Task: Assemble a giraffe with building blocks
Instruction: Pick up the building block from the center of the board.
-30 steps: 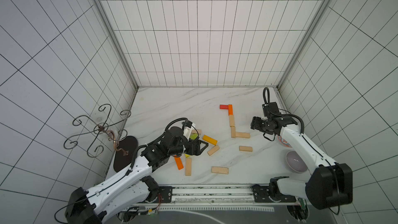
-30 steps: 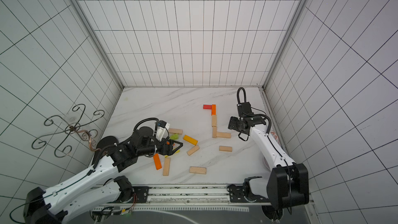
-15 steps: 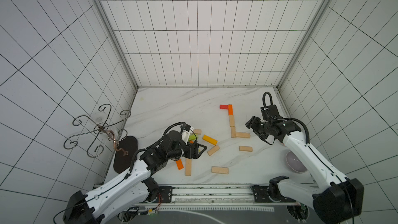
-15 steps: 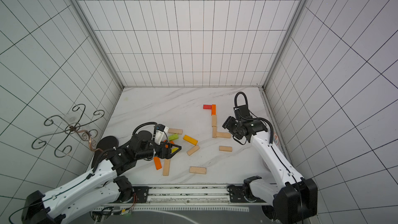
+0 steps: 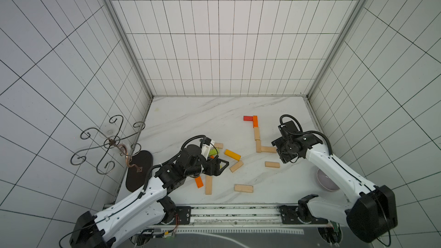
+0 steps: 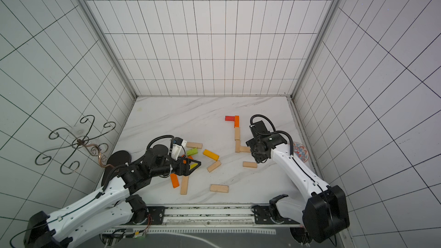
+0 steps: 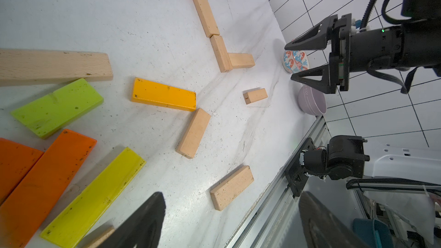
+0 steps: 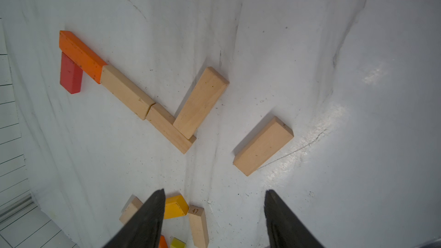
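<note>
Hazard at the part-built giraffe: your right gripper hung with its jaws apart and empty just beside the free end of the body block. That block touched the foot of the neck, which was two plain neck blocks topped by an orange neck block, with a red head block beside it. Nothing appeared to fasten these pieces, so a descent begun from there could probably have clipped the body block with one fingertip and slid it off the neck, or pushed the whole line crooked. A second risk lay at your left gripper, likewise open and holding nothing, well above the table by a crowded cluster where a yellow block lay just beside a loose orange block and near a lime block. Lowering it into the cluster and closing there might have caught two pieces at once or scattered them. The likely next piece, a loose wooden block, lay flat on the marble table, near the right gripper on the side toward the rail and apart from the body block. In the right wrist view it sat ahead of the fingertips, not between them. You would have needed to come over it and line the jaws across its narrow width before any closing.
</note>
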